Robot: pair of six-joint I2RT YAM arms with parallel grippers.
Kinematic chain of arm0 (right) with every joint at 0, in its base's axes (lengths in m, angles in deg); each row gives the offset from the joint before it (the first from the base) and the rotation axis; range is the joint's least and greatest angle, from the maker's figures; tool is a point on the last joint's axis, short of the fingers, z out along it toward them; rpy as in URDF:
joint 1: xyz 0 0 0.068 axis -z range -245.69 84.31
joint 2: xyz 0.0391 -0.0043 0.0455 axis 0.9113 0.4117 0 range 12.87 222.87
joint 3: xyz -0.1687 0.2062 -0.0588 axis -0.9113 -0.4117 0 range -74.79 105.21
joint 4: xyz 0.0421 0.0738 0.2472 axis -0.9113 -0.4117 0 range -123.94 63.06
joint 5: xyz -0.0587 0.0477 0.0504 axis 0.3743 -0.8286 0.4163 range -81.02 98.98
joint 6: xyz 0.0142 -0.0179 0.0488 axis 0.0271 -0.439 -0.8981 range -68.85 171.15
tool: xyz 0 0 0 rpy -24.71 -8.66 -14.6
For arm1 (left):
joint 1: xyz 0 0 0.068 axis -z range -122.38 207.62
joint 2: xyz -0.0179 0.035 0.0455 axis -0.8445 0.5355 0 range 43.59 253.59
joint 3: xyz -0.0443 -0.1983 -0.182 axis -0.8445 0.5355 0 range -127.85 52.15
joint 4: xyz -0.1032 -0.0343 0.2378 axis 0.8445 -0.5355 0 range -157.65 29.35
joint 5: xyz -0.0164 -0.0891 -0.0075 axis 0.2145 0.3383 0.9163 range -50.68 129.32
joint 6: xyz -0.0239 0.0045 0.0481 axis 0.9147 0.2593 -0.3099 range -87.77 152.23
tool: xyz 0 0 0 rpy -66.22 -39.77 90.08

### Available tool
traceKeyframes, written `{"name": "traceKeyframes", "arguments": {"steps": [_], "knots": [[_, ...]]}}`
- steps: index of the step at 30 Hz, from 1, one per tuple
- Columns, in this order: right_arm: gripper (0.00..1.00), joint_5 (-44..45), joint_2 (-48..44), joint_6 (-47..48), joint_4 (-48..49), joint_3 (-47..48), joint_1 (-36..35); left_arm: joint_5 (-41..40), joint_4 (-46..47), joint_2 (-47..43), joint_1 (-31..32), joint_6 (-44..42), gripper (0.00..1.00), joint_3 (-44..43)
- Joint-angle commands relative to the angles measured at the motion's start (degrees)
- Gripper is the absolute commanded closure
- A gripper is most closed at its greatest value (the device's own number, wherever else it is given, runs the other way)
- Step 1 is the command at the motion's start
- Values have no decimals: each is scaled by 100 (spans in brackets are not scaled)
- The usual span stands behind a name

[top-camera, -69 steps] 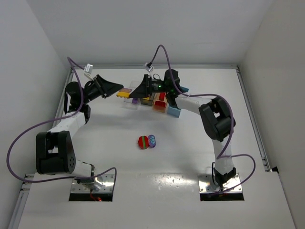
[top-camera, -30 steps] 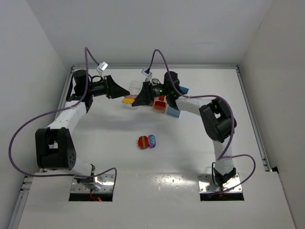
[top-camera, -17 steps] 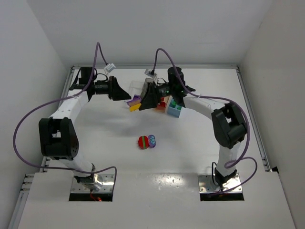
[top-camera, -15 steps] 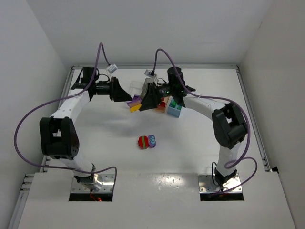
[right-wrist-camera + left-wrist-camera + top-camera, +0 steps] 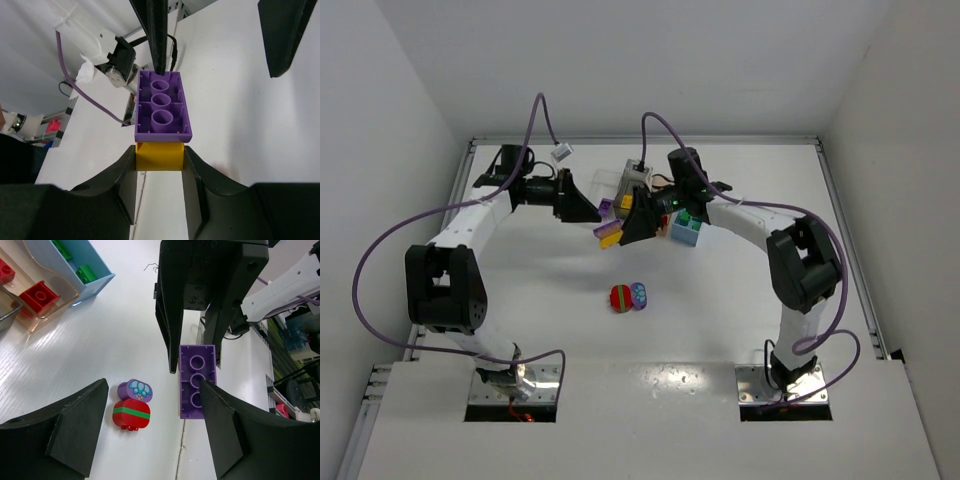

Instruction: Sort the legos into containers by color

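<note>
My right gripper (image 5: 159,156) is shut on a yellow lego (image 5: 159,156) with a purple lego (image 5: 161,107) stuck on its end, held above the table left of the containers. In the top view this pair (image 5: 609,234) hangs between both grippers. My left gripper (image 5: 154,387) faces it, open, with the purple lego (image 5: 195,382) against its right finger (image 5: 235,435). A red-and-green round lego (image 5: 620,298) and a purple round-topped one (image 5: 639,293) lie mid-table. The light blue container (image 5: 95,282) holds green legos, and the tan-peach one (image 5: 60,302) holds red legos.
A clear bin (image 5: 611,181) and a grey bin (image 5: 638,172) stand at the back beside the other bins. Purple cables loop over both arms. White walls close in the table at the left, back and right.
My left gripper's jaws have spread apart, loosening from the purple lego. Both grippers and the purple-yellow pair have drifted a little toward the near side.
</note>
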Motion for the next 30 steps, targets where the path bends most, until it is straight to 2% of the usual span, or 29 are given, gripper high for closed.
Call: {"name": "traceKeyframes", "arguments": {"steps": [1, 4, 9, 14, 15, 17, 18, 19, 21, 22, 24, 25, 30], "knots": [[100, -8, -431, 642, -308, 44, 67, 419, -120, -44, 38, -243, 20, -163], [100, -8, -431, 642, -308, 44, 67, 613, -260, -44, 204, -243, 20, -216], [100, -8, -317, 695, -361, 158, 67, 483, -656, -53, 617, -611, 20, -268], [100, -60, -264, 695, -414, 281, 67, 377, -1262, -54, 960, -1270, 20, -321], [100, -60, -264, 695, -414, 281, 67, 290, -1602, -53, 1013, -1610, 20, -434], [100, -60, -264, 695, -414, 281, 67, 105, -2148, 70, 1101, -2147, 25, -619], [100, -60, -264, 695, -414, 281, 67, 104, -2873, 261, 1171, -2489, 29, -742], [100, -60, -264, 695, -414, 281, 67, 104, -3289, 394, 1172, -3250, 40, -1021], [100, -60, -264, 695, -414, 212, 67, 235, -4395, 745, 1172, -4254, 46, -1356], [100, -60, -325, 747, -414, 141, 67, 419, -4401, 851, 1067, -4137, 48, -1358], [100, -60, -387, 817, -474, 45, 67, 482, -4401, 852, 944, -4294, 41, -1358], [100, -60, -387, 818, -475, -60, 67, 430, -4401, 852, 943, -4294, 35, -1489], [100, -60, -589, 923, -589, -246, 14, 429, -4401, 852, 943, -4294, 29, -1551]]}}
